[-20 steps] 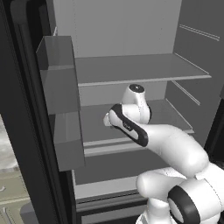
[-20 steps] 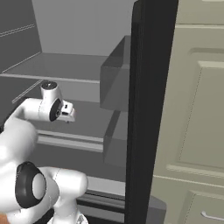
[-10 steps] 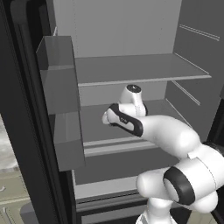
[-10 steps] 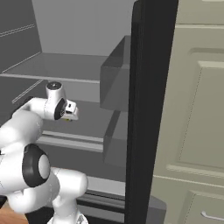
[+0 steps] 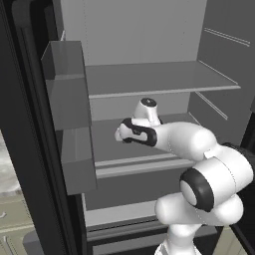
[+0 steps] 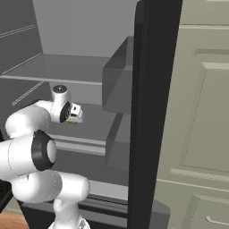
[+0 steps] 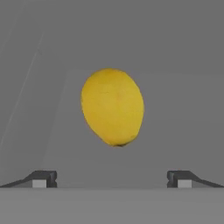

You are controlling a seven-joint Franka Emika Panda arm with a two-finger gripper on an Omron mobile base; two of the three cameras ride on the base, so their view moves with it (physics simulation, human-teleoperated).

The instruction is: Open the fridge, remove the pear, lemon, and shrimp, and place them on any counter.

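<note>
The fridge (image 5: pixel 149 77) stands open, with its grey shelves bare but for a bit of the lemon under my hand in the right base view. My arm reaches in over the middle shelf (image 5: pixel 107 142). In the hand view the lemon (image 7: pixel 112 106), bright yellow and oval, lies on the grey shelf straight ahead of my gripper (image 7: pixel 112 178). It is centred between the two fingertips (image 7: pixel 41 178) and a short way beyond them. The jaws are open with nothing between them. My hand (image 6: pixel 74 113) hangs just above that shelf in the right base view. The pear and the shrimp are out of view. A strip of the counter (image 5: pixel 5 167) shows at far left.
The open left door (image 5: pixel 27 149) carries grey door bins (image 5: pixel 67 84) close to my wrist. The black edge of the right door (image 6: pixel 152 112) stands beside the arm, with a cream panelled cabinet (image 6: pixel 201 116) behind it. A shelf (image 6: pixel 58 67) lies above my hand.
The arm has pushed a little further into the fridge over the middle shelf, and the elbow has swung higher. The jaws have stayed open.
</note>
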